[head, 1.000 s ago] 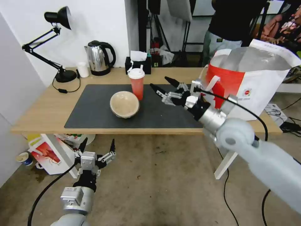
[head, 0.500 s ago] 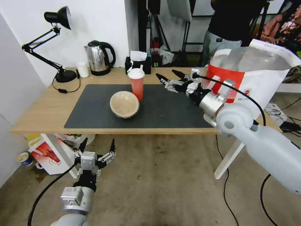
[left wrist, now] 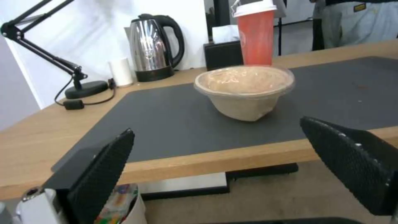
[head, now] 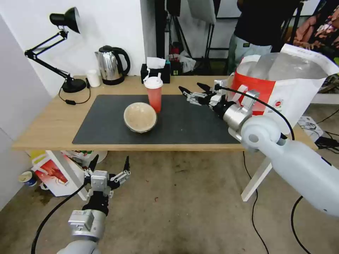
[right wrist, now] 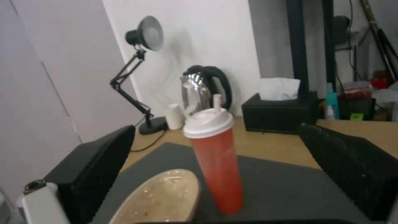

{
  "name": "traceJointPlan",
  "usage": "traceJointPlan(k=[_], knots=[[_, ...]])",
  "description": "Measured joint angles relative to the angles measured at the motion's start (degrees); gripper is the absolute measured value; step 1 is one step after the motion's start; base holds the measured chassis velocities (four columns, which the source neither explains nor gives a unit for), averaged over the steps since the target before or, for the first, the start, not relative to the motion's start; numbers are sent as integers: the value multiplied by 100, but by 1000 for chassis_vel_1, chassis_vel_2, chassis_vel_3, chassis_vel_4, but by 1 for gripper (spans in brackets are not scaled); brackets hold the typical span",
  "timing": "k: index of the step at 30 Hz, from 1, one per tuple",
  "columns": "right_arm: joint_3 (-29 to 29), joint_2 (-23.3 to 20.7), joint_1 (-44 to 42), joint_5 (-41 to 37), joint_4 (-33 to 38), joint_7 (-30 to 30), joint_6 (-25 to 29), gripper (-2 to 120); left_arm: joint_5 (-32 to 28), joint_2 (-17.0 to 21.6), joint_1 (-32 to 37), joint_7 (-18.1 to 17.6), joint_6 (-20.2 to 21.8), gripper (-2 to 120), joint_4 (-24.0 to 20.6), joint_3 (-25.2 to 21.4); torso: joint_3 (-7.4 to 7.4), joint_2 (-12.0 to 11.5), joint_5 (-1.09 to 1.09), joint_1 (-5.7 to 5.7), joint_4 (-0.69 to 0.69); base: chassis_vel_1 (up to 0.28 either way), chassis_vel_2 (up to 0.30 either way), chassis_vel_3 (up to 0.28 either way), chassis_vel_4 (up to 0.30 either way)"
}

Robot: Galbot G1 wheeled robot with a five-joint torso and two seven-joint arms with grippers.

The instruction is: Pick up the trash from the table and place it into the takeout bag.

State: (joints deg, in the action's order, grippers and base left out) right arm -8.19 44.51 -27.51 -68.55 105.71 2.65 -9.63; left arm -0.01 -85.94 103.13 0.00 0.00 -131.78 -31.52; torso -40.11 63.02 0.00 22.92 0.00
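Observation:
A red drink cup point(head: 154, 93) with a white lid stands upright on the dark grey mat point(head: 106, 120) of the table point(head: 46, 123). Just in front of it sits a beige paper bowl point(head: 140, 117). My right gripper point(head: 193, 89) hovers open above the mat, right of the cup and pointing at it; the cup point(right wrist: 216, 158) and bowl point(right wrist: 159, 199) lie between its fingers in the right wrist view. The takeout bag point(head: 282, 88), white with red, stands open at the table's right end. My left gripper point(head: 109, 164) hangs open in front of the table's front edge, facing the bowl point(left wrist: 245, 90) and cup point(left wrist: 256, 32).
A steel kettle point(head: 111, 65), a black tissue box point(head: 155, 72), a small white cup point(head: 93, 78) and a black desk lamp point(head: 67, 49) line the table's back edge. A red-and-white carton point(head: 53, 173) sits on the floor under the table's left end. A person stands behind the table.
My right gripper has swung down and back over the mat, to level with the cup. The left arm, cup and bowl have not moved.

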Motion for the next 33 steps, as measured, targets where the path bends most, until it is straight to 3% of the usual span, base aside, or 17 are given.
traceJointPlan(k=[13,33], knots=[[-333,366,452,-1,-807,-50,-109,100,0,0,0,0,0,100,0,0,0,0,0,0,0,0,0,0,0],[-880,632,881,306,-1295,-211,-219,100,0,0,0,0,0,100,0,0,1,1,0,-1,0,0,0,0,0]])
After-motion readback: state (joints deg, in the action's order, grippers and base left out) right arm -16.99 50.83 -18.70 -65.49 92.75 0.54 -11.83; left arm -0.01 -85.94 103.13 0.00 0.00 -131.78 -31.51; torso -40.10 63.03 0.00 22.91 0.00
